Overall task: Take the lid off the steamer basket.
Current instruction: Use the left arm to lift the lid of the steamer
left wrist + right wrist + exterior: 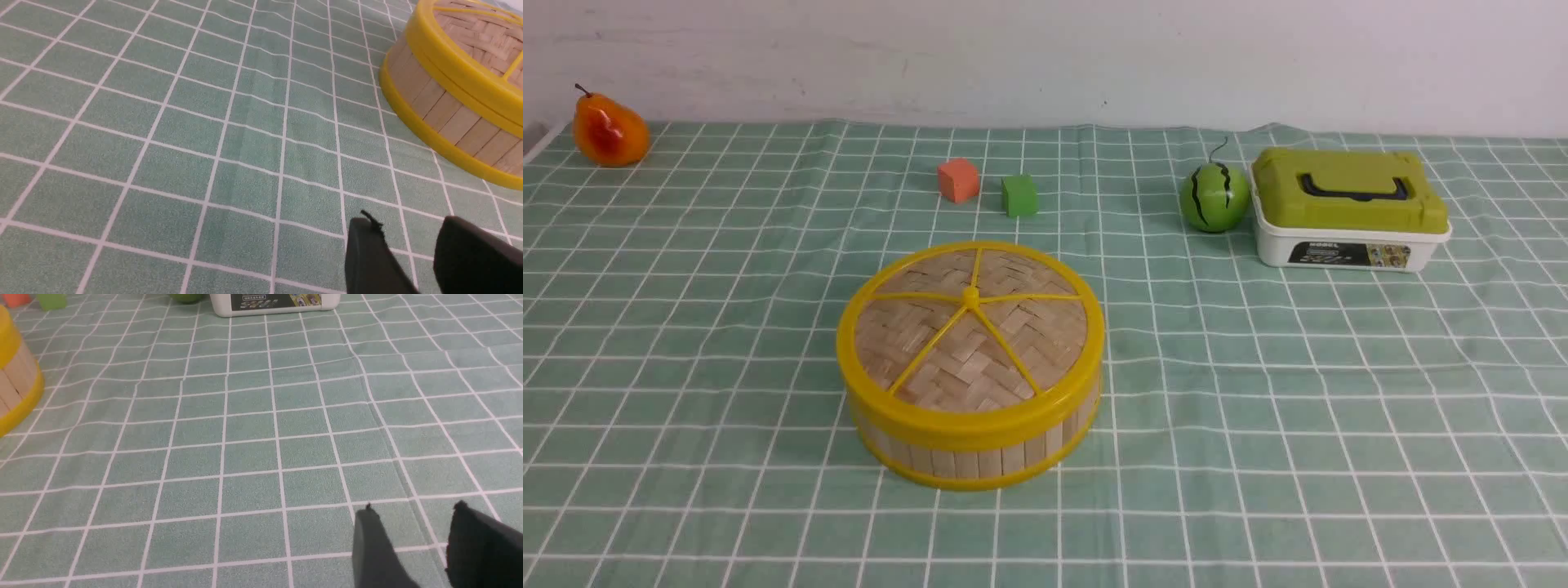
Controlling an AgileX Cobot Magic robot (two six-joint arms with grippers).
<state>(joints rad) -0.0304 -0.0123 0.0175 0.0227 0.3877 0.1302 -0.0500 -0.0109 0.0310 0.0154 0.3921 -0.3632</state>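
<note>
Left pincer point(408, 230): you have its two black fingers point(367, 261) standing apart. Checked cloth shows through the gap and nothing is held. Right pincer point(414, 522): same state, fingers parted over bare cloth, nothing gripped.

Under both is the worktop point(1298, 425), covered by a green cloth with a white grid.

Outward from the left pincer: only cloth lies between it and the steamer basket point(441, 114), and the two are apart. The lid point(449, 57) is seated on the basket, its yellow rim down over the bamboo slat wall.

Outward from the right pincer: cloth again, then the basket's edge at one margin of that wrist view, well apart from the fingers. The base of the white box point(278, 302) shows farther off.

Front view: the basket sits near the middle of the worktop with its lid on. The lid's five spokes meet at the small centre knob.

- Behind the basket, well apart from it: an orange cube point(958, 180) and a green cube point(1019, 195), just beside each other and not touching.
- Back right: a toy watermelon point(1215, 197) just beside the white box; you cannot tell whether they touch. The box carries an olive-green lid with a black handle point(1352, 186).
- Back left corner: a pear point(609, 131), standing alone.
</note>
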